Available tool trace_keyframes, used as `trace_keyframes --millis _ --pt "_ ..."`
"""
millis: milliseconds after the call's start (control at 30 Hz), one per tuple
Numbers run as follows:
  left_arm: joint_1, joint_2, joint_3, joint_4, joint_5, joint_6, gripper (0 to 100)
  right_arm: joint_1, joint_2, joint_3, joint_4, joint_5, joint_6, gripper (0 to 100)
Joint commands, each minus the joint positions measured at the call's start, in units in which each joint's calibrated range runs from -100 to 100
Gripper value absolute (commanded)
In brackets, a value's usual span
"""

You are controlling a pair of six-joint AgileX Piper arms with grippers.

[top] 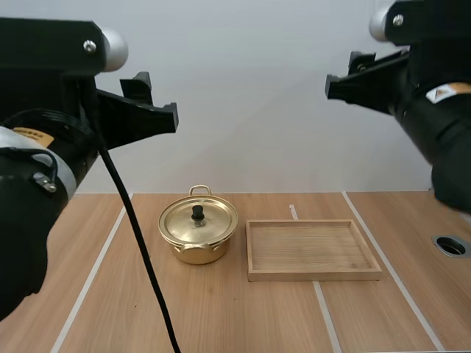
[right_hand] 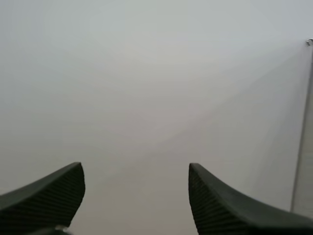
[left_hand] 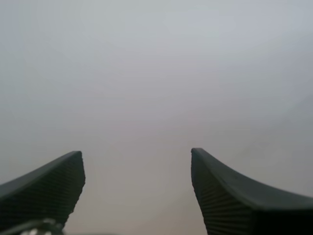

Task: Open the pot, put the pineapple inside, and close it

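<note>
A small gold pot [top: 198, 234] with its lid [top: 199, 220] on and a black knob [top: 198, 212] stands on the wooden table, left of centre. High above the table at the left my left gripper [top: 165, 116] points toward the back wall; in the left wrist view its fingers [left_hand: 46, 188] stand wide apart, open, with nothing between them. My right gripper [top: 340, 82] is raised at the right, also open, its fingers [right_hand: 230, 205] apart and facing a plain grey wall. I see no pineapple.
A shallow wooden tray [top: 313, 273] lies right of the pot, with nothing in it. White lines [top: 96, 272] cross the tabletop. A round dark hole [top: 450, 245] sits at the table's right edge.
</note>
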Motion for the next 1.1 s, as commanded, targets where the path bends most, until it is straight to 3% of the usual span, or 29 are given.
trace_keyframes --millis 0,100,233,333,433,533,567,667,800,967,1067 --pt "-2.99 -2.14 1.65 5.1 -6.12 -0.9 100 -0.97 -2.27 7.17 -0.18 -2.87 -0.34 100" --pt "-5.19 -4.35 2.7 10.57 -3.74 -4.54 100 -3.02 -2.4 13.28 2.43 -2.87 -0.34 100" --pt "-6.09 -7.66 5.49 20.03 1.95 -12.38 100 -3.77 -2.4 18.42 -1.01 1.84 -0.34 100" --pt "-5.88 -8.77 8.52 31.27 2.4 -22.05 100 -3.77 -2.4 18.85 -2.98 1.84 -0.34 100" --pt "-4.03 -8.77 11.17 39.32 4.16 -31.36 100 -3.39 -2.4 18.85 -1.74 1.27 -0.34 100" --pt "-1.82 -8.77 12.82 42.67 7.07 -32.56 100 -1.07 -2.4 19.06 -1.46 1.11 -0.34 100" --pt "-1.17 -8.77 13.0 43.81 7.45 -32.56 100 1.29 -2.4 19.57 -2.95 -0.62 -0.34 100" --pt "-0.42 -9.44 13.0 44.28 6.73 -32.56 100 5.27 -3.4 22.67 -6.64 -11.77 -0.34 100" --pt "-1.13 -10.54 13.0 44.0 8.12 -32.56 100 3.77 -5.34 27.66 -7.99 -22.54 -0.45 100" --pt "-3.12 -11.56 14.33 44.55 11.83 -32.56 100 2.28 -5.4 29.92 -17.03 -8.72 -0.82 100" --pt "-3.93 -12.71 18.08 45.44 10.91 -32.43 100 0.73 -5.4 29.92 -17.09 -0.91 -0.73 100"
